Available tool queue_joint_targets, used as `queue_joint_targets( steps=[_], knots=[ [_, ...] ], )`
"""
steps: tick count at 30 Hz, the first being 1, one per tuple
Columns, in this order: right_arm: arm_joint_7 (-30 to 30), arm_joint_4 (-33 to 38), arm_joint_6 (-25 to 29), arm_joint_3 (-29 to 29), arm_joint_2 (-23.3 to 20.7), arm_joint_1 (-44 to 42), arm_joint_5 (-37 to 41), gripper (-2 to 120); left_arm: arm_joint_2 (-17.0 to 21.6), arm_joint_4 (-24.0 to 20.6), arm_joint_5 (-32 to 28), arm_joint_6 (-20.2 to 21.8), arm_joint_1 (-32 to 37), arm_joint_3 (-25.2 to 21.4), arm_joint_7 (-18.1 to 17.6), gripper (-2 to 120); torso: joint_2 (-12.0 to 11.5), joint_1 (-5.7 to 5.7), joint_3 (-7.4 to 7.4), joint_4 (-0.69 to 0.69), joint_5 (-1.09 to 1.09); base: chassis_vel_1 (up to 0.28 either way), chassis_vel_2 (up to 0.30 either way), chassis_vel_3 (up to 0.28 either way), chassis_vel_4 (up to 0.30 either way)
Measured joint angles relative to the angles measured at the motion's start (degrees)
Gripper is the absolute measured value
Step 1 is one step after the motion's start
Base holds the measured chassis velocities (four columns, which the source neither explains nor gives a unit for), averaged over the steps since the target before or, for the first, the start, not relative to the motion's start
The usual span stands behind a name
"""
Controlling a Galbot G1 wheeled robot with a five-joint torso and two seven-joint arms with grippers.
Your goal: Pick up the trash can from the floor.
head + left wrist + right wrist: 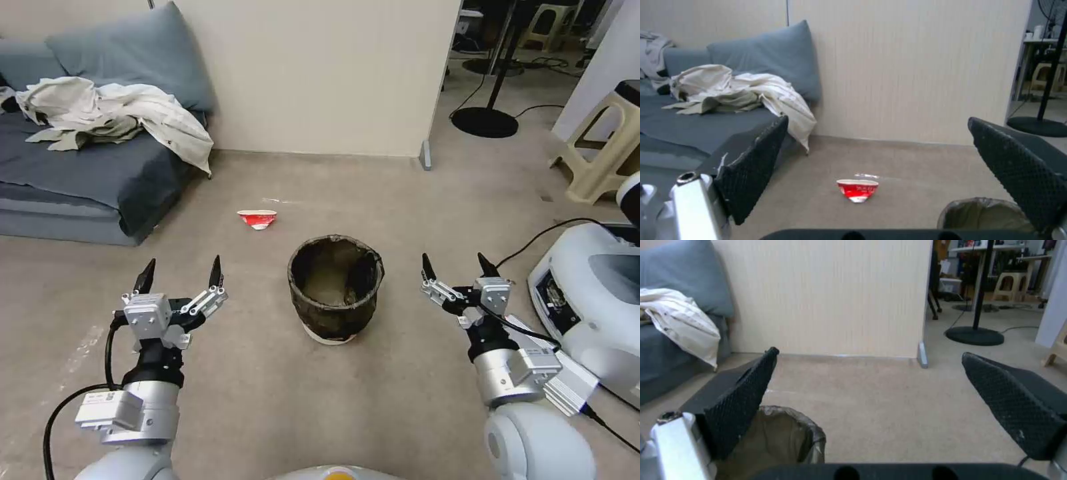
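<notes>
The left gripper (181, 275) and right gripper (458, 267) hover over the floor (267, 393) with fingers spread wide, holding nothing. Between them, slightly ahead, the trash can (335, 288) stands upright. Beyond it lies a crushed cup (257, 219), with a sofa (73, 173) farther left.

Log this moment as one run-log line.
trash can: upright on floor, ungrasped | left gripper: open, left of it | right gripper: open, right of it | crushed red-and-white cup: beyond can
</notes>
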Motion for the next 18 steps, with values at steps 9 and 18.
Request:
queue_joint_targets(
  steps=[9, 18],
  knots=[
    [0.18, -0.9, 0.23, 0.0, -0.68, 0.12, 0.52, 100, 6.43, 1.9, -5.06, 2.42, -3.54, -0.81, -0.44, 100, 0.0, 0.0, -0.01, -0.01, 0.0, 0.0, 0.0, 0.0, 0.0],
    [0.64, -1.81, 0.82, 0.69, -1.92, 0.1, 2.06, 100, 13.32, 3.98, -12.18, 6.14, -9.0, 0.29, -1.05, 100, 0.0, 0.0, 0.0, -0.01, 0.0, 0.0, 0.0, 0.0, 0.0]
  ],
)
